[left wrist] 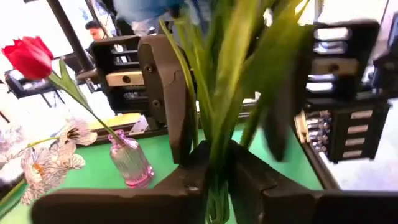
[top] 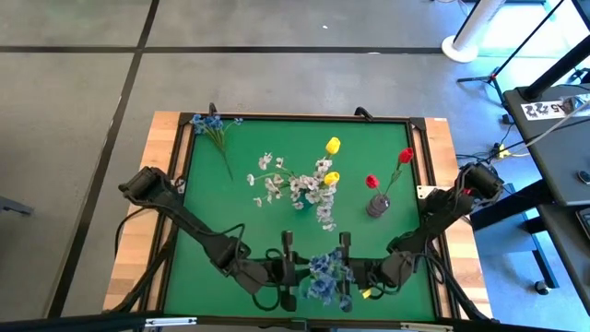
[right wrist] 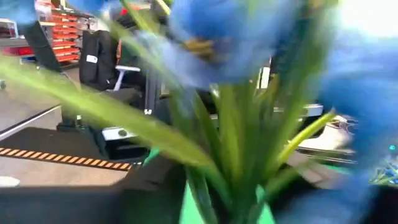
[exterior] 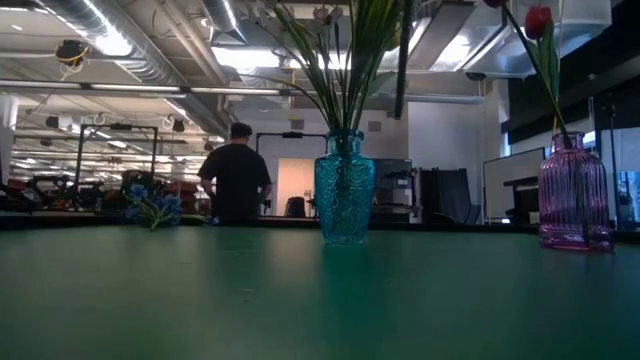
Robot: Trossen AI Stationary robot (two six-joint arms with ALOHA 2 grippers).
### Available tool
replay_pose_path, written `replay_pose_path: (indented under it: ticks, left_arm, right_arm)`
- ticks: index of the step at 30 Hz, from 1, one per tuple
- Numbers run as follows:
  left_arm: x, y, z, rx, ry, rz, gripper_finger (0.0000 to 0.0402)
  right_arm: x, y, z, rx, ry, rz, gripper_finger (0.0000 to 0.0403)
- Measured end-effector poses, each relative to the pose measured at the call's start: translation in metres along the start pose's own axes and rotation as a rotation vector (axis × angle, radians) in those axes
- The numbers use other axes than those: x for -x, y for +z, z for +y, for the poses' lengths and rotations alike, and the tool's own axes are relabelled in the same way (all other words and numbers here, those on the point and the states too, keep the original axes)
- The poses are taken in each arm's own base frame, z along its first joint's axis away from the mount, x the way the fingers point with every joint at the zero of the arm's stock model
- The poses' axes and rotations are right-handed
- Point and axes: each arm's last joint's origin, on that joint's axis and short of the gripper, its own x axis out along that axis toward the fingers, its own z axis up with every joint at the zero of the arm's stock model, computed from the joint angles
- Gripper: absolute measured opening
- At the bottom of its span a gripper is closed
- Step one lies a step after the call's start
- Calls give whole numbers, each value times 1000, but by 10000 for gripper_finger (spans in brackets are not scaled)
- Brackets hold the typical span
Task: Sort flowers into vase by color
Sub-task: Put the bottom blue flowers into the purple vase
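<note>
Green worktop point(top: 230, 198): near the teal vase point(exterior: 344, 200), my left fingers point(left wrist: 186, 118) pinch the blue sprig's point(top: 324, 275) light, floppy stems; right fingers' state unclear.

A grey concrete floor point(top: 83, 138) crossed by dark seams surrounds the desk point(top: 164, 148), whose wooden edge frames a green mat point(top: 249, 240). A white round-based stand point(top: 466, 44) sits off the far right corner, near cables and a black frame. At table height, a large hall opens behind: ceiling ducts point(exterior: 120, 30), fluorescent lights point(exterior: 100, 40), a person point(exterior: 236, 175) seen from behind, and orange shelving point(right wrist: 59, 28).
</note>
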Motion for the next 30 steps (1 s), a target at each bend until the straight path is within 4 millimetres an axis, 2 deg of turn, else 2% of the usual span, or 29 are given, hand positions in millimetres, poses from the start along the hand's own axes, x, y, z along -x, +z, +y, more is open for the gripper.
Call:
replay_pose_path:
  ticks: [5,6,11,14,18,21,24,27,30]
  left_arm:
    - [7,0,-6,-54,-4,13,102]
    - [10,1,-7,-60,2,18,112]
    - [37,6,-11,-70,-21,92,151]
    - [55,1,-20,-82,-28,148,161]
    - [76,-6,-33,-78,16,178,164]
    - [84,-10,-37,-42,19,203,164]
    - [83,-11,-36,-43,29,207,164]
    - [77,-11,-31,-24,50,214,164]
    - [69,-12,-24,-1,66,227,164]
  right_arm:
    - [1,2,0,4,6,-9,37]
    - [2,3,0,4,5,-7,21]
    - [12,13,0,-10,-43,9,30]
    - [34,33,0,-3,-77,29,16]
    - [77,63,-7,17,-129,77,12]
    - [117,85,-24,61,-299,110,21]
    - [148,98,-46,81,-461,122,17]
    - [164,101,-71,33,-440,113,9]
    - [175,95,-93,19,-421,124,9]
